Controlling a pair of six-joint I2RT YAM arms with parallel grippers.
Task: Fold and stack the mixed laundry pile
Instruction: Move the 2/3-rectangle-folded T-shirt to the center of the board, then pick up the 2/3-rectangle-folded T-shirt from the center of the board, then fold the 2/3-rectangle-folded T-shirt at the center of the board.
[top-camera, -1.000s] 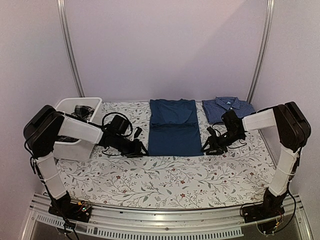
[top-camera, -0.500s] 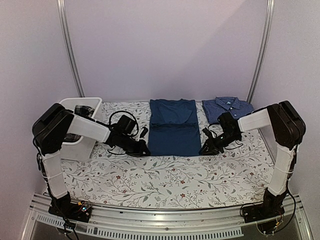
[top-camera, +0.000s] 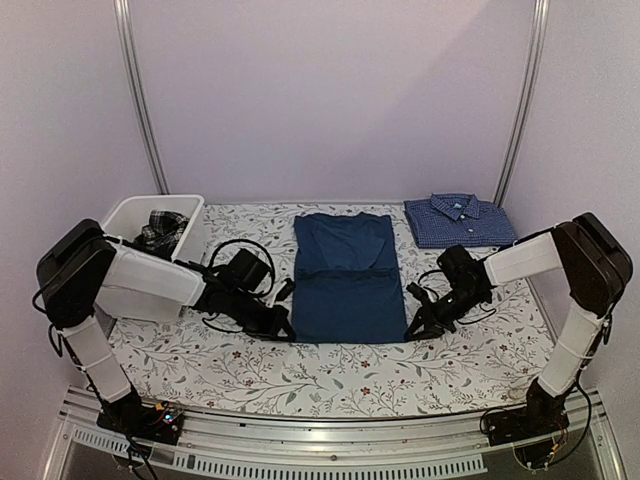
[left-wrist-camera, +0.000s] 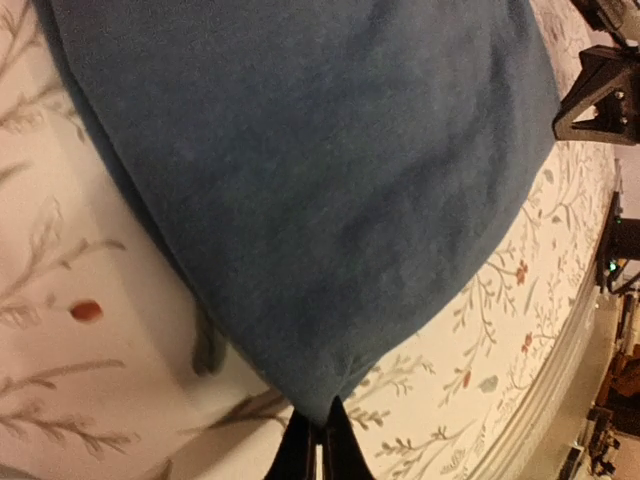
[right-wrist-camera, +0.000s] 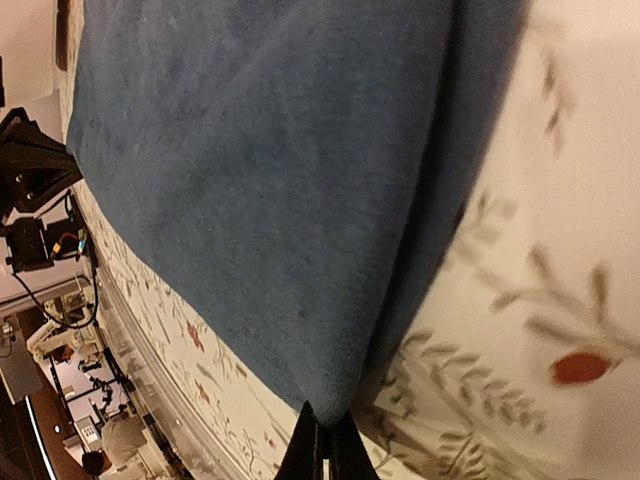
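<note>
Left gripper (left-wrist-camera: 318, 447) and right gripper (right-wrist-camera: 322, 442): we record each clamped on one near corner of the dark blue T-shirt (top-camera: 345, 280), which lies flat mid-table, presumably so the hem lifts evenly for a fold; bare floral tablecloth (top-camera: 330, 378) nearside, folded checked shirt (top-camera: 455, 218) far right, white tub (top-camera: 125, 208) far left

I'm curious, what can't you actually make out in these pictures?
- Top view: the plaid piece is mostly hidden behind the wall of the white tub; which garment it is stays unclear.
- Left wrist view: the bottom edge cuts off the left claw; only its tips show, pinching a corner of the dark blue T-shirt.
- Right wrist view: the same for the right claw.
</note>
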